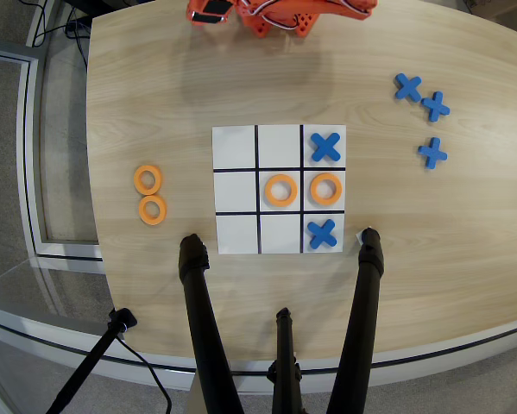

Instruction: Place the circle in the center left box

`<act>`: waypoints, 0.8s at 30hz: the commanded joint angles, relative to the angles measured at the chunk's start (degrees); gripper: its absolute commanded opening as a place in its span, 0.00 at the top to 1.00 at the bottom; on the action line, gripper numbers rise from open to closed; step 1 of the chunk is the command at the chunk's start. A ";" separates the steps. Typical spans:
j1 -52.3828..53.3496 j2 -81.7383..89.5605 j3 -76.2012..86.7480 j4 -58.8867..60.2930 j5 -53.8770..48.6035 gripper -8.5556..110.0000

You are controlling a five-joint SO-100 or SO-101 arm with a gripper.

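The white 3x3 grid board lies in the middle of the wooden table. One orange ring lies in the middle row's right end cell. A second ring lies in the very middle cell. Two more rings lie on the table to the left of the board. Blue crosses sit in the top right cell and the bottom right cell. The orange arm's gripper is at the top edge, far from the board and cut off by the frame. It holds nothing that I can see, and its jaws are not readable.
Three loose blue crosses lie at the right of the table. Black tripod legs stand on the table's near edge below the board. The table's curved edge runs along the left and bottom.
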 commanded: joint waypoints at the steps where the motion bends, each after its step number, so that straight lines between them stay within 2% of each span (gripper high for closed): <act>1: 2.37 1.14 3.16 0.44 -0.26 0.93; 24: 3.52 1.14 3.16 0.44 0.26 0.93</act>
